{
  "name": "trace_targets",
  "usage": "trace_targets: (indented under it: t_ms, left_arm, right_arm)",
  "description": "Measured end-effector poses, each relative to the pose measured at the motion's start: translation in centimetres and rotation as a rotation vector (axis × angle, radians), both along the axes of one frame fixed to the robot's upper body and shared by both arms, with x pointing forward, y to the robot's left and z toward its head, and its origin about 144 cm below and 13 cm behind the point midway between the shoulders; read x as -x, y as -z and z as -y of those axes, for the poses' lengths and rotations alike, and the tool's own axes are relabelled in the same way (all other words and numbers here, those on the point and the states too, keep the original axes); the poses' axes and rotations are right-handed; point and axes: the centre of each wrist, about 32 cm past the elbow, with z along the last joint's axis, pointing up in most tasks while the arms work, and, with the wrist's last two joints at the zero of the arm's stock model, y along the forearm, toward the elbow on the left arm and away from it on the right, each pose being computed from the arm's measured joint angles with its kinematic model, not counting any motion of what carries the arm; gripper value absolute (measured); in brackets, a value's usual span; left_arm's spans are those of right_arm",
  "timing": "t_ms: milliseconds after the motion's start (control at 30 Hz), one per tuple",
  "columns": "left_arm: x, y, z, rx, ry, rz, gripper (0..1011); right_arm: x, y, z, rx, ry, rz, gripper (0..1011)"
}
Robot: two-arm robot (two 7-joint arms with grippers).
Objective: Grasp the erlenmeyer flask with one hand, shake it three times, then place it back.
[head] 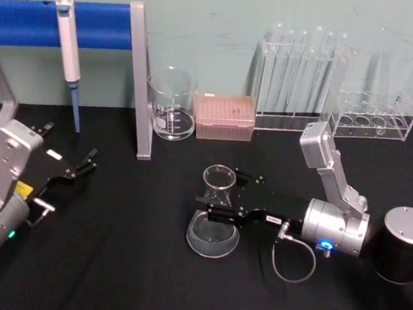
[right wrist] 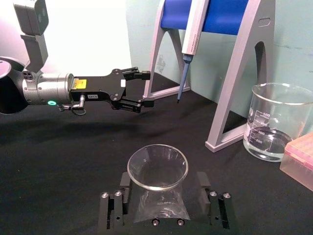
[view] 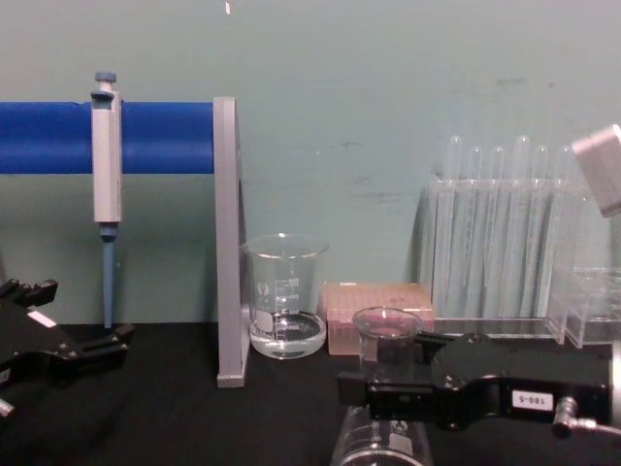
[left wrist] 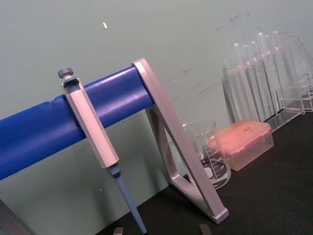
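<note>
My right gripper (head: 216,203) has its black flat jaws set either side of the neck of the clear glass conical erlenmeyer flask (head: 214,223), which stands on the black table (head: 114,262) at centre; I cannot tell whether they already pinch it. I would close squarely below the flared rim, lift straight, and shake gently, clear of the straight-sided glass beaker (head: 172,104) beyond. My left gripper (head: 78,167) waits open, far left.

Right end effector (head: 221,201) jaws spread low; left end effector (head: 78,167) parted, idle.
</note>
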Motion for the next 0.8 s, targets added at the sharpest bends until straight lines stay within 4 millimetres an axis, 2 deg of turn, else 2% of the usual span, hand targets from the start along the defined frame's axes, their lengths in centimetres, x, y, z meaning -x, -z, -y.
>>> trace_targets:
  t_ms: [133, 200, 233, 800]
  left_arm:
    - [0.00, 0.00, 0.00, 0.000, 0.000, 0.000, 1001]
    - [0.00, 0.00, 0.00, 0.000, 0.000, 0.000, 1001]
    - [0.00, 0.00, 0.00, 0.000, 0.000, 0.000, 1001]
    - [0.00, 0.00, 0.00, 0.000, 0.000, 0.000, 1001]
  right_arm:
    - [-0.01, -0.02, 0.01, -0.001, 0.000, 0.001, 917]
    - [-0.02, -0.03, 0.01, -0.002, 0.000, 0.001, 944]
    - [-0.02, -0.03, 0.01, -0.002, 0.000, 0.001, 995]
    - [-0.03, -0.10, 0.01, -0.005, 0.001, 0.004, 1000]
